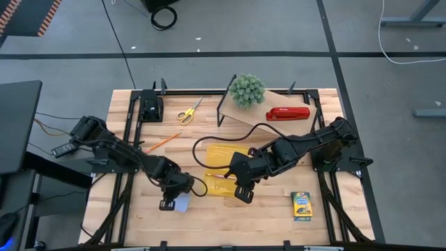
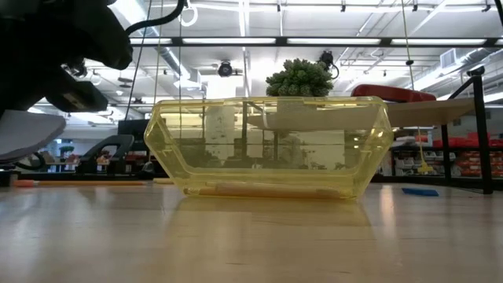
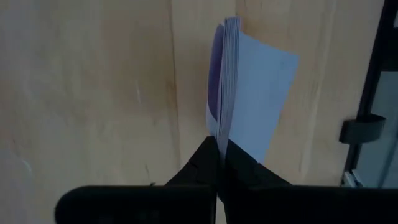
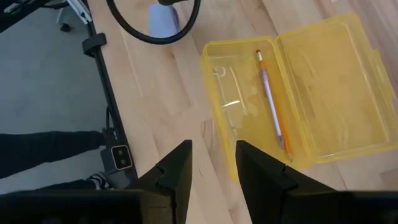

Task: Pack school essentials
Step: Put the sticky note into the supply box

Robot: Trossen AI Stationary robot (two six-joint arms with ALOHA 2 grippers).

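Observation:
My left gripper (image 1: 172, 197) is near the table's near edge, left of centre, shut on the pale blue notepad (image 1: 182, 203), which the left wrist view shows edge-on (image 3: 227, 74). My right gripper (image 4: 213, 168) is open and hovers by the near edge of the open yellow see-through case (image 1: 221, 171), touching nothing. An orange pencil (image 4: 272, 109) lies in the case's tray. The yellow-handled scissors (image 1: 187, 111) and another orange pencil (image 1: 164, 143) lie flat on the far left part of the table. The crayon box (image 1: 302, 206) lies flat near the right front. My left gripper pinches the notepad between its two fingers (image 3: 205, 158) at one edge of the stack (image 3: 222, 127), all its sheets together. The pad stands out past the fingertips with one face turned to each finger. In the low view it seems lifted clear of the table.
A red stapler (image 1: 287, 113) and a round green plant (image 1: 247, 90) sit on a raised shelf at the far side. A black cable (image 1: 209, 143) loops over the table beside the case. Bare wood lies between the case and the near edge.

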